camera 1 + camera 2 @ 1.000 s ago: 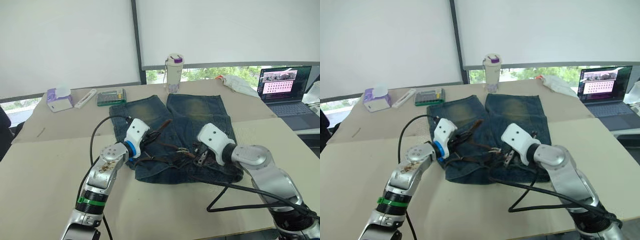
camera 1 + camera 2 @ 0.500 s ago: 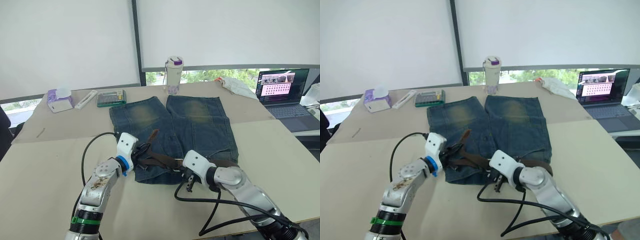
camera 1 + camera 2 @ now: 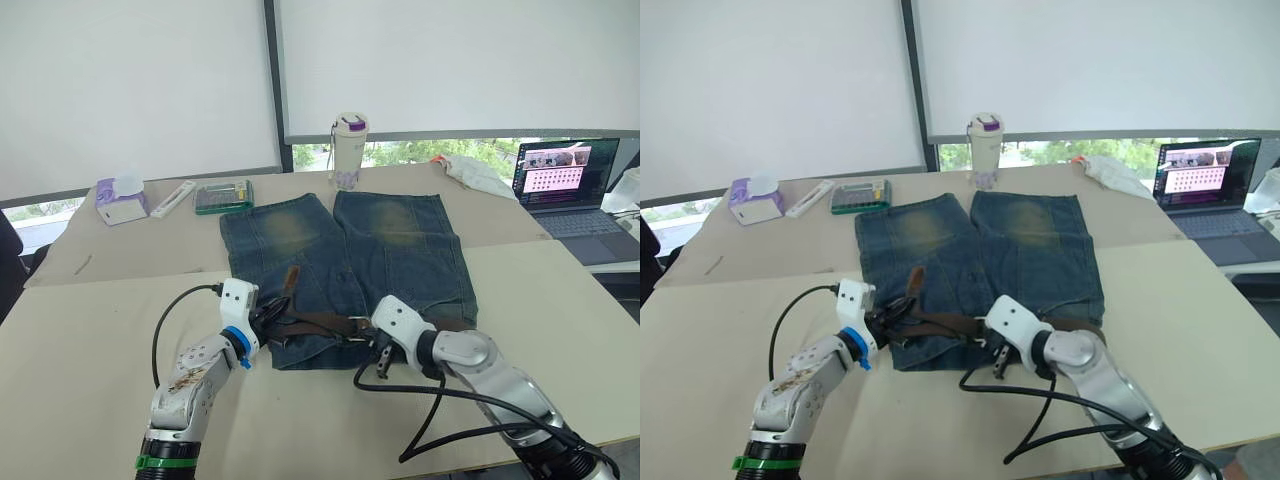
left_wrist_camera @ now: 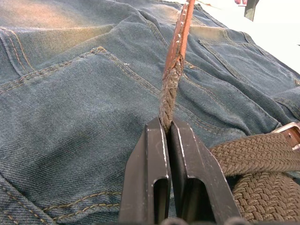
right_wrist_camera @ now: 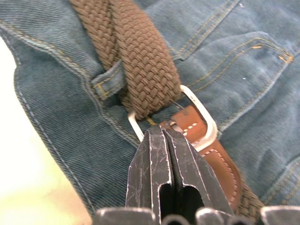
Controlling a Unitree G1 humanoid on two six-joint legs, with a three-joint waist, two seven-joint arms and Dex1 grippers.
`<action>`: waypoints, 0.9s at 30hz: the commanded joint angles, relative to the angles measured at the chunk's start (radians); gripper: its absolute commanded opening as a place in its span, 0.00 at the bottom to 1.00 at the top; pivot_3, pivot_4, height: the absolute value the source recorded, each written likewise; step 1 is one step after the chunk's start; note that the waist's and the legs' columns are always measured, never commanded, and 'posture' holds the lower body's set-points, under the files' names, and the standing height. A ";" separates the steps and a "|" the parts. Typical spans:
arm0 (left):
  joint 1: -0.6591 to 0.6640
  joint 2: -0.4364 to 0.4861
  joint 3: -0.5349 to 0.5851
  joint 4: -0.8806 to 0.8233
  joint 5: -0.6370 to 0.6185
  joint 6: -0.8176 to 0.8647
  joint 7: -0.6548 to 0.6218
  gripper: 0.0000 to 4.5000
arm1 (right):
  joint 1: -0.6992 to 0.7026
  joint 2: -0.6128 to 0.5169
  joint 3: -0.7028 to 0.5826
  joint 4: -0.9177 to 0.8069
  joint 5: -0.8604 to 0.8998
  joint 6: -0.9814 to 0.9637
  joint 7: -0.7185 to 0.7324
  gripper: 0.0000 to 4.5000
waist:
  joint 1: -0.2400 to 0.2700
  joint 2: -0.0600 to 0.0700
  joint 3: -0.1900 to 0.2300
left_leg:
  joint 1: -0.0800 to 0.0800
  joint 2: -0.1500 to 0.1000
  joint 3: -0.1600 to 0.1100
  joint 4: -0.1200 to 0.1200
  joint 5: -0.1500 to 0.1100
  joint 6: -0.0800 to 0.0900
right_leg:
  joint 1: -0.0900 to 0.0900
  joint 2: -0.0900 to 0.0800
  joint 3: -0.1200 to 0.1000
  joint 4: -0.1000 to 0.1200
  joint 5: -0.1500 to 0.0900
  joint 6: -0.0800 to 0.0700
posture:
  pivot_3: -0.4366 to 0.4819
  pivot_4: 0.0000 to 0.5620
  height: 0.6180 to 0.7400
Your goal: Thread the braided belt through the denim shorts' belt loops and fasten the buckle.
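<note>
The denim shorts (image 3: 400, 250) lie flat on the table, waistband nearest me. The braided belt (image 3: 320, 322) runs along the waistband. My left gripper (image 4: 167, 126) is shut on the belt's braided end, and the reddish tip (image 4: 184, 21) rises past its fingers over a back pocket. In the head view that gripper (image 3: 268, 318) sits at the waistband's left end. My right gripper (image 5: 161, 132) is shut, its tips on the silver buckle (image 5: 199, 115), where the braid passes through the frame and under a belt loop (image 5: 108, 80). It is at mid-waistband (image 3: 368, 335).
A white bottle with a purple lid (image 3: 348, 148) stands beyond the shorts. A tissue box (image 3: 120, 198), a white stick (image 3: 172, 197) and a green case (image 3: 222, 195) sit far left. A laptop (image 3: 570, 180) and white cloth (image 3: 475, 170) are far right. Black cables (image 3: 430, 400) loop near me.
My left gripper has drawn back to the left with the belt's end, and the belt lies straighter along the waistband. The right gripper stays at the buckle.
</note>
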 commanded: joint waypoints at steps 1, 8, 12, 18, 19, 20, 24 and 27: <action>0.002 0.015 0.018 -0.025 -0.003 -0.007 0.016 0.00 | 0.040 -0.008 -0.063 -0.044 0.063 0.072 0.019 0.01 | -0.001 0.000 0.000 | 0.000 0.000 0.000 0.000 0.000 0.000 | 0.000 0.000 0.000 0.000 0.000 0.000 | 0.48 0.27 1.00; -0.003 0.021 0.005 -0.022 -0.009 -0.007 0.013 0.00 | 0.044 -0.011 -0.094 -0.048 0.060 0.087 -0.024 0.01 | -0.003 0.000 0.000 | 0.000 0.001 0.000 0.000 -0.002 0.003 | -0.001 0.001 0.000 0.000 0.000 0.000 | 0.48 0.27 1.00; -0.011 0.025 0.002 -0.013 -0.009 -0.010 0.009 0.00 | 0.026 0.008 -0.097 -0.028 0.061 0.079 -0.047 0.01 | -0.003 0.000 0.000 | -0.001 0.000 0.001 0.000 -0.002 0.003 | -0.001 0.000 0.001 -0.001 0.000 0.000 | 0.48 0.27 1.00; -0.016 0.035 -0.005 -0.006 -0.009 -0.013 0.001 0.00 | 0.017 0.042 -0.143 -0.072 0.138 0.109 -0.028 0.01 | -0.004 0.000 0.000 | -0.001 0.001 0.001 0.000 -0.002 0.003 | -0.002 0.001 0.001 0.000 0.000 0.000 | 0.48 0.27 1.00; -0.016 0.036 -0.006 -0.006 -0.008 -0.014 0.000 0.00 | 0.016 0.034 -0.147 -0.076 0.138 0.112 -0.030 0.01 | -0.003 0.000 0.000 | -0.001 0.001 0.001 0.000 -0.002 0.003 | -0.002 0.001 0.001 0.000 0.000 0.000 | 0.48 0.27 1.00; -0.015 0.037 -0.008 -0.006 -0.007 -0.016 -0.001 0.00 | 0.011 0.025 -0.152 -0.078 0.134 0.114 -0.033 0.01 | -0.003 0.000 0.000 | -0.002 0.001 0.000 0.000 -0.002 0.003 | -0.002 0.001 0.001 -0.001 0.000 0.000 | 0.48 0.27 1.00; -0.013 0.037 -0.014 -0.007 -0.005 -0.019 -0.003 0.00 | -0.013 0.022 -0.165 -0.077 0.142 0.124 -0.047 0.01 | -0.003 0.000 0.000 | -0.002 0.000 0.000 0.000 -0.002 0.003 | -0.003 0.000 0.001 -0.001 0.000 0.000 | 0.48 0.27 1.00; -0.011 0.036 -0.021 -0.008 -0.003 -0.021 -0.006 0.00 | -0.025 0.030 -0.150 -0.064 0.144 0.119 -0.054 0.01 | -0.003 0.000 0.000 | -0.002 0.000 0.001 0.000 -0.002 0.003 | -0.002 0.001 0.001 -0.001 0.000 0.000 | 0.48 0.27 1.00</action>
